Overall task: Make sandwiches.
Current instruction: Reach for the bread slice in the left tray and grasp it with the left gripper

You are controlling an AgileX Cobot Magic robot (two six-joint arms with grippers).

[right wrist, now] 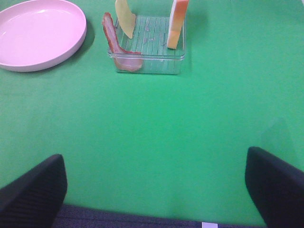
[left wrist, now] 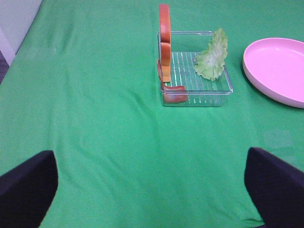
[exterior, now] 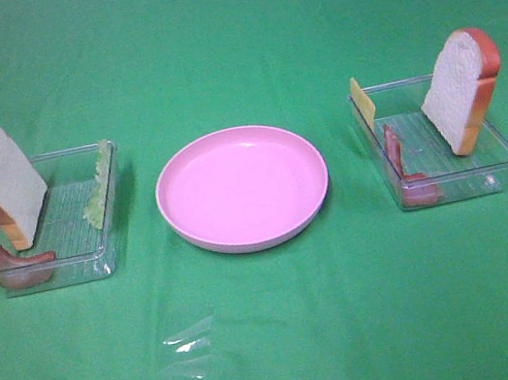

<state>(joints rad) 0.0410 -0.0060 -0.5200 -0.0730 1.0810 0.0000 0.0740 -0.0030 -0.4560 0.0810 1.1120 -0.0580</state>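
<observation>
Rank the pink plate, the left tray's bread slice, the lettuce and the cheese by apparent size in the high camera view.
1. pink plate
2. bread slice
3. lettuce
4. cheese
Lettuce and cheese both show nearly edge-on, so that ranking is less sure.

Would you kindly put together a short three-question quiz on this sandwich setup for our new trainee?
1. True or false: the pink plate already holds a bread slice.
2. Which tray holds the lettuce? A) left tray B) right tray
3. Fill in: beside its bacon strip and bread slice, the right tray holds a yellow ___ slice.

Key: 1 false; 2 A; 3 cheese.
</observation>
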